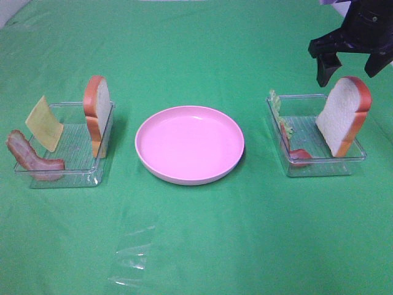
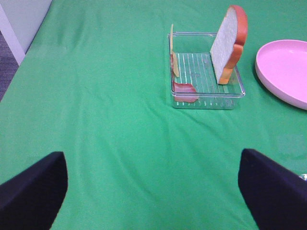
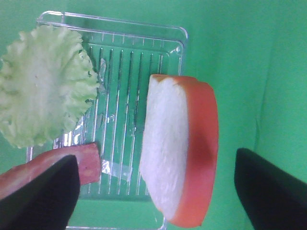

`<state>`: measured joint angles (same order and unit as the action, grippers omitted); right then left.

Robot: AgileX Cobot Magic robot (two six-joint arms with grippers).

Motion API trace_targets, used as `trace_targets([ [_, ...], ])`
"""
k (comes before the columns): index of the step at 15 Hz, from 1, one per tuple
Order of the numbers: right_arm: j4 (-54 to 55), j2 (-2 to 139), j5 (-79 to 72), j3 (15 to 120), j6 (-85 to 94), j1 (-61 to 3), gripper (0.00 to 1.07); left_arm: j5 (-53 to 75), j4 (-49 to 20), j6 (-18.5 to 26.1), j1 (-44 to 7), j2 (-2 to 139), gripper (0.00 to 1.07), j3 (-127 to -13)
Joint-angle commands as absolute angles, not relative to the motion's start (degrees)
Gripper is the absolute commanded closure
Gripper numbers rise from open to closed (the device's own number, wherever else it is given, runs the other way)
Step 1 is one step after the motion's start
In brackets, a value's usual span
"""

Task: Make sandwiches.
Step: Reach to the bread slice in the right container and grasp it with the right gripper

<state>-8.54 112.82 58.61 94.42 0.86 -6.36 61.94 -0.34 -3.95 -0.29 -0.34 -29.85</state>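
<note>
While two trays [image 1: 75, 149] [image 1: 310, 97] flank one plate [image 1: 189, 177], each holds one bread slice [image 1: 97, 109] [image 1: 344, 114]

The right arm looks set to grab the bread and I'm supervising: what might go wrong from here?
1. The bread slice stands tilted on edge, so a finger of the open right gripper landing on its crust might topple it.
2. It sits close to the wall of the clear tray; a finger may hit the rim and shift the tray.
3. A jolt could knock down the lettuce leaf and bacon strip propped at the opposite side.
</note>
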Motion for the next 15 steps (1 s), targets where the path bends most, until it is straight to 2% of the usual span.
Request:
trace_targets([
  [1,-11.57,113.62,58.84,94.88,0.00,-5.96,0.23,61.59,-0.29,-4.24,-0.11,-0.11,0.18,-29.91],
  [4,-11.86,113.85,57.87,94.88,-0.63,-4.18,0.23,61.59,-0.29,-4.24,-0.11,-0.11,0.18,-29.91],
  [7,-5.21,114.82,57.64,94.88,0.00,-0.06,0.23,61.59,-0.29,-4.24,-0.11,-0.11,0.18,-29.91],
  [15,-0.69,119.86,56.38,94.82,1.55,-0.06,0.25,61.59,-0.29,-4.24,-0.11,-0.11,0.18,-29.91],
])
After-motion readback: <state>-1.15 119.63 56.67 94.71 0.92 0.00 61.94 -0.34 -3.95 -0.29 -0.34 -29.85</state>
